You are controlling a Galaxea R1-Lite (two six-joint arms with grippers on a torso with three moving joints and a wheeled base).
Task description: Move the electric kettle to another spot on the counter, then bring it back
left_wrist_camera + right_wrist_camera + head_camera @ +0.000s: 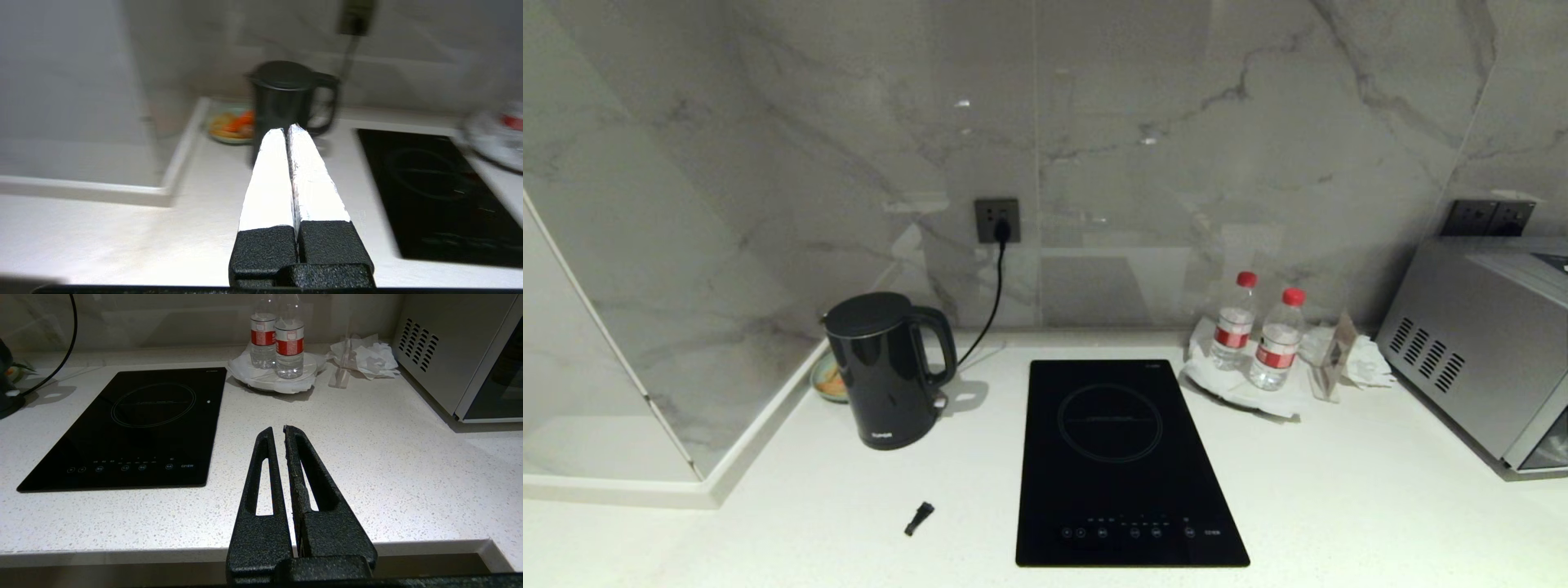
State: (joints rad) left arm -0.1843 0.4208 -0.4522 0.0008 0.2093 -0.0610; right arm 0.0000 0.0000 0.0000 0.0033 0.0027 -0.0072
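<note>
White speckled stone counter [102, 237], grey marble wall behind. Tall glossy black electric kettle [282, 102] ahead of clenched, empty left gripper [288, 130]. Right gripper [278, 430] clenched, empty, black glass cooktop [135, 428] beside.

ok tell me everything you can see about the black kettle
The tall glossy black cylindrical electric kettle stands upright near the back left of the white speckled stone counter, left of the black glass cooktop. Its flat round lid is closed, the big loop handle faces the cooktop, and white lettering sits near its bottom. A small dish sits just behind it. No tool touches it.
</note>
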